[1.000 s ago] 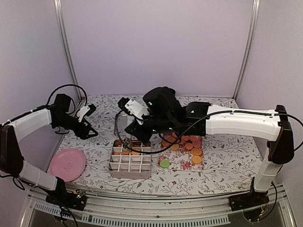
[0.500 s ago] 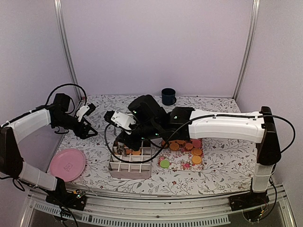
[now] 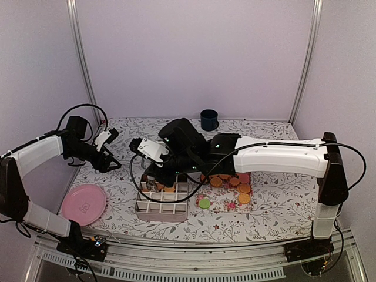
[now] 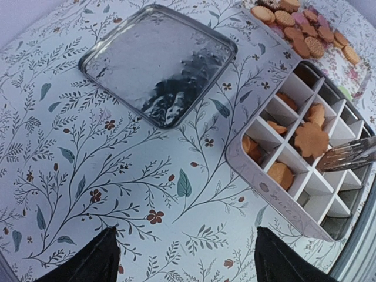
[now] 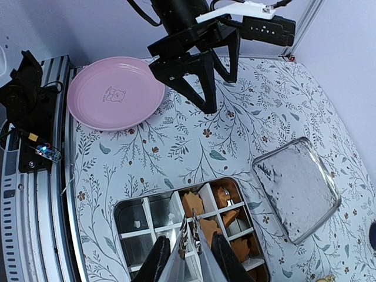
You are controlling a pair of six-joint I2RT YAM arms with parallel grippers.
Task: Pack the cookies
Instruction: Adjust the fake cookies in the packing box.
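Observation:
Several orange cookies point(image 3: 232, 182) and one green one point(image 3: 204, 203) lie on a floral napkin right of a white divided box point(image 3: 141, 207). My right gripper point(image 3: 155, 171) is shut on metal tongs point(image 5: 191, 235), whose slightly parted tips hang over the box's back compartments. Those hold orange cookies point(image 5: 191, 202), also seen in the left wrist view point(image 4: 311, 139) beside the tong tips point(image 4: 346, 157). I cannot tell if the tongs hold a cookie. My left gripper point(image 3: 108, 155) is open and empty above the table, left of the box rim point(image 4: 264, 189).
A square shiny lid point(image 4: 158, 61) lies behind and left of the box, also in the right wrist view point(image 5: 296, 188). A pink plate point(image 3: 84, 204) sits at the front left. A dark blue mug point(image 3: 208, 119) stands at the back.
Over the last second my right arm swung left, bringing the tongs over the box and uncovering the mug. In the last half second it barely moved. The left arm stayed still.

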